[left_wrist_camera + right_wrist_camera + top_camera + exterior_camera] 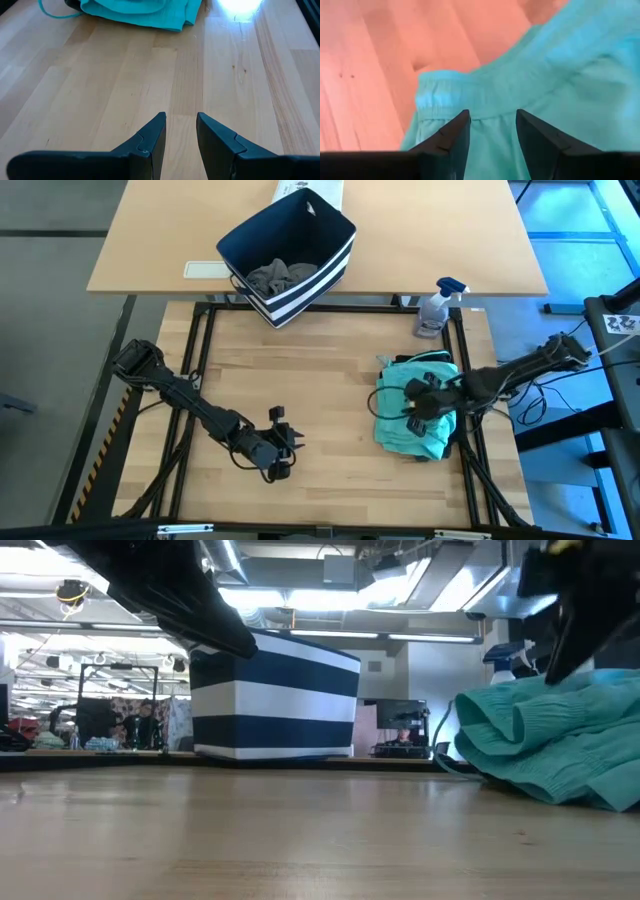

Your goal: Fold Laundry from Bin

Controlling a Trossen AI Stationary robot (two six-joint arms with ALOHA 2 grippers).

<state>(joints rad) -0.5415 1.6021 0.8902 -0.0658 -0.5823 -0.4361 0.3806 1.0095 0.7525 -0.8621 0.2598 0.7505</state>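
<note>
Crumpled, ribbed teal piece [560,85] under spread right claw [492,125]; left claw [181,131] spread.

No legible text, label, brand, number or sign. The print on the white box [312,192] behind the bin [288,255] cannot be read.

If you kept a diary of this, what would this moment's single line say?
stage: folding teal garment | right gripper: open, over garment | left gripper: open, empty, over bare table | bin: grey laundry inside
</note>
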